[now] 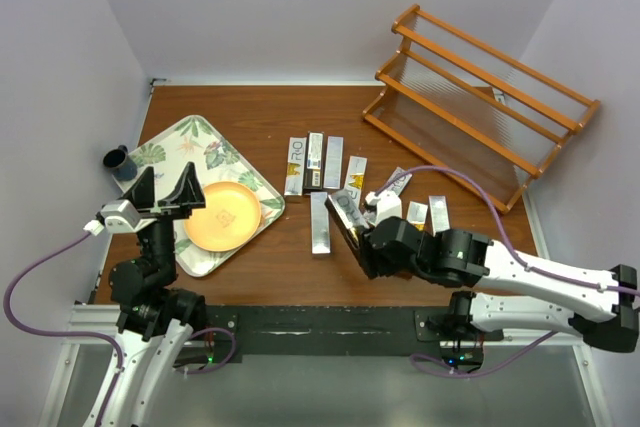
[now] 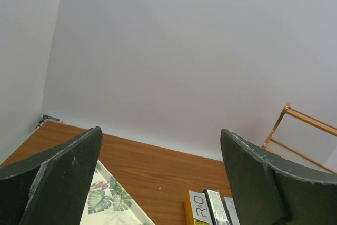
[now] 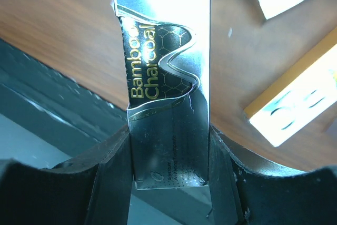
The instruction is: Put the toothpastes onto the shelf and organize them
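My right gripper (image 3: 169, 167) is shut on the end of a silver toothpaste carton (image 3: 167, 72) lettered "Bamboo Charcoal", which lies flat against both pads. In the top view that gripper (image 1: 356, 237) sits near the table's front middle, and the held carton (image 1: 343, 213) points up and left. Several more toothpastes lie on the brown table: three side by side (image 1: 314, 161), one alone (image 1: 320, 223), others to the right (image 1: 438, 213). The orange-brown shelf (image 1: 490, 97) stands at the back right with no carton showing on it. My left gripper (image 1: 165, 190) hangs open, holding nothing, over the tray.
A leaf-patterned tray (image 1: 160, 147) at the left carries an orange plate (image 1: 222, 215). A dark cup (image 1: 120, 162) stands by the left wall. White walls close in the table on three sides. The left wrist view catches the tray corner (image 2: 110, 198), carton ends (image 2: 197, 209) and shelf edge (image 2: 300, 130).
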Robot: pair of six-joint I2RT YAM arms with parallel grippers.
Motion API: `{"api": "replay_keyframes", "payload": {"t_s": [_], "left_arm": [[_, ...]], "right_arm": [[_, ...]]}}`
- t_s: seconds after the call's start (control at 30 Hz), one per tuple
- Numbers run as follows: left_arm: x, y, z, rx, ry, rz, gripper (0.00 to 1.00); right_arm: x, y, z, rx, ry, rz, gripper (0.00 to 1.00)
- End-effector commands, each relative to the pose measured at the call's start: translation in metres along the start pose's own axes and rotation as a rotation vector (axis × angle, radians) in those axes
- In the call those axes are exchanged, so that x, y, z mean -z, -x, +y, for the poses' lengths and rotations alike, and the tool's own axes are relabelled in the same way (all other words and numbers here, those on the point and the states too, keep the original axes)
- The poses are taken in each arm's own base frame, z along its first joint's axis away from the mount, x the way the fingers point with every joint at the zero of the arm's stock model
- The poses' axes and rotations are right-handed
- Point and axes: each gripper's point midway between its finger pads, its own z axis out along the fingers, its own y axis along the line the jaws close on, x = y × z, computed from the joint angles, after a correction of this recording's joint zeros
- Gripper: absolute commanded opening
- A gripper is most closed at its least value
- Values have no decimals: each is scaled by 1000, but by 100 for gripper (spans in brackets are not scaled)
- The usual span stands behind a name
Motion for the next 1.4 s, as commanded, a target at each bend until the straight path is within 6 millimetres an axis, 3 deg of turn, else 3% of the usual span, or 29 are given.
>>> {"api": "replay_keyframes", "payload": {"t_s": [0.0, 0.13, 0.23, 0.53, 0.6, 0.67, 0.87, 1.07, 1.37], "left_arm": [[-1, 15, -6, 37, -16, -40, 100], [0, 15, -6, 38, -16, -38, 100], [1, 17, -6, 39, -16, -45, 100], [3, 20, -5, 48, -12, -52, 100], [4, 21, -5, 50, -10, -55, 100], [5, 23, -4, 53, -8, -60, 100], [7, 24, -5, 61, -11, -64, 100], [10, 29, -6, 74, -18, -78, 100], [11, 28, -10, 89, -33, -67, 100]], "right_arm": [[16, 59, -2, 49, -96, -134, 27], [4, 92, -2, 60, -134, -144, 26], [-10, 119, -13, 6, -147, -189, 22], [-65, 176, -77, -153, -348, -186, 20], [-90, 176, -97, -197, -407, -136, 20], [-100, 188, -117, -257, -462, -140, 21], [-147, 202, -151, -396, -536, -131, 21], [-164, 210, -186, -493, -648, -170, 20], [-172, 234, -220, -624, -767, -271, 20]]}}
